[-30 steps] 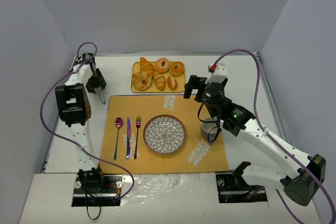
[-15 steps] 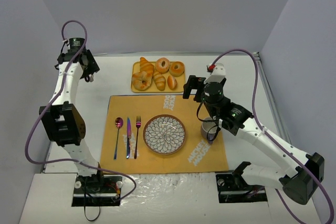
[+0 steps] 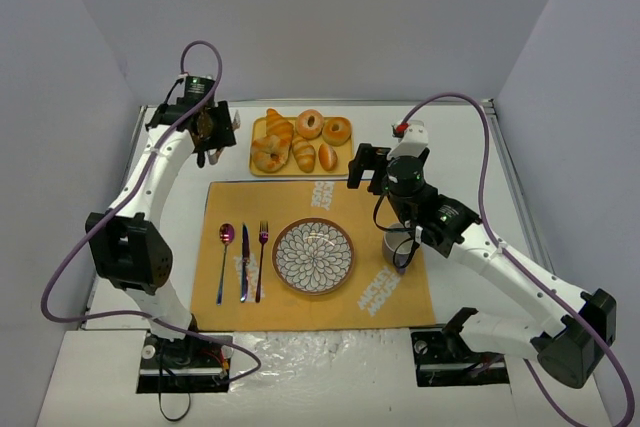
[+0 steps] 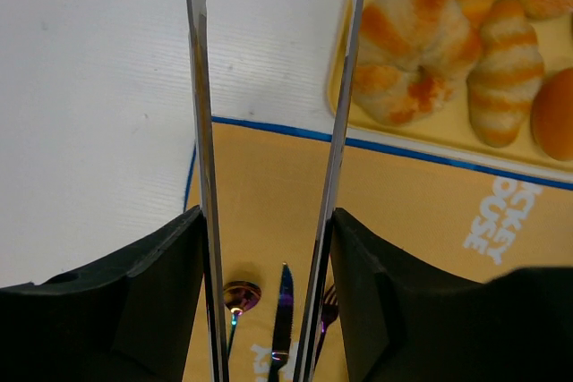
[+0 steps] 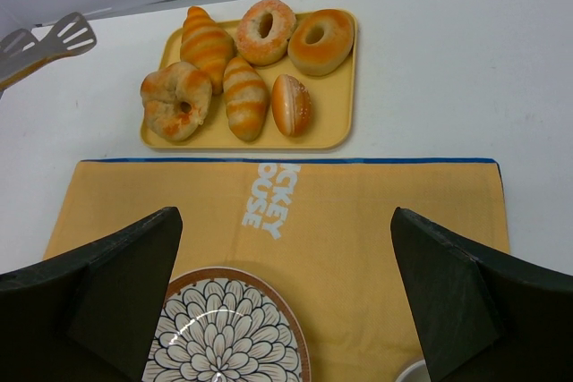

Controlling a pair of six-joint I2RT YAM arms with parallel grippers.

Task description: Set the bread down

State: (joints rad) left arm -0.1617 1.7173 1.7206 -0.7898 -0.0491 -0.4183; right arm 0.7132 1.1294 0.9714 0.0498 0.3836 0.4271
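Left wrist: knotted bun (image 4: 414, 55) (glazed, golden) beside ridged roll (image 4: 505, 72).

Place: a robot lab test cell staged as a dining setting.
Walls: plain grey panels enclose the white table (image 3: 470, 157) on three sides.
Rig: arm bases bolted at the near edge, purple cables looping overhead.
Props: orange placemat (image 3: 312, 252), patterned plate (image 3: 313, 257), cutlery, pastry tray (image 5: 336, 109).

the bread sits untouched: a round knotted bun (image 5: 175, 100), golden-brown and glazed, lying flat, and at its 3 o'clock, touching it, a ridged elongated roll (image 5: 244, 96) pointing toward 12.
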